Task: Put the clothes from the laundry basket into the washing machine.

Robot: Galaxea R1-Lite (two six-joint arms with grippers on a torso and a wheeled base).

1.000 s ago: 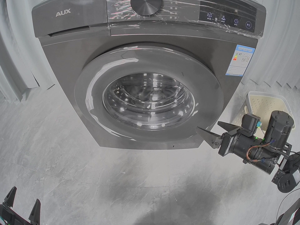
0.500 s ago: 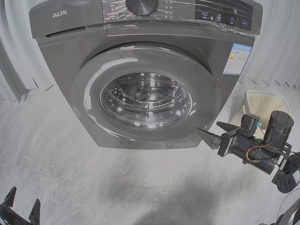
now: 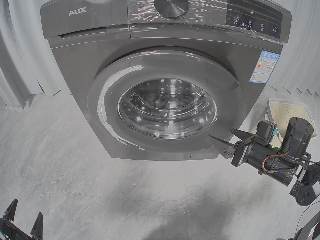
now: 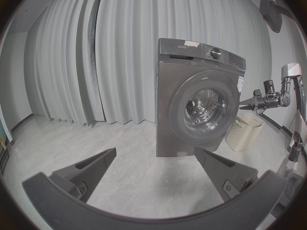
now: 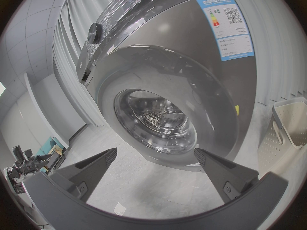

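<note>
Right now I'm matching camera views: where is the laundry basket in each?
Head view: laundry basket, far right, beside the washing machine.
Left wrist view: basket on the floor at the machine's label side.
Right wrist view: basket past the same corner.
Shared landmark: blue-edged label.

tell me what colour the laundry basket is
Cream laundry basket, perforated sides; left wrist view shows it best.

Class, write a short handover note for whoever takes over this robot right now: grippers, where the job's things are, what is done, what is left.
Left gripper: open, empty, low at the robot's left.
Right gripper: open, empty, by the lower right edge of the door.
Washing machine: door shut.
Laundry basket: on the floor to the machine's right; contents cannot be made out.
Done: nothing loaded.
Left: open the door, move the clothes in.
</note>
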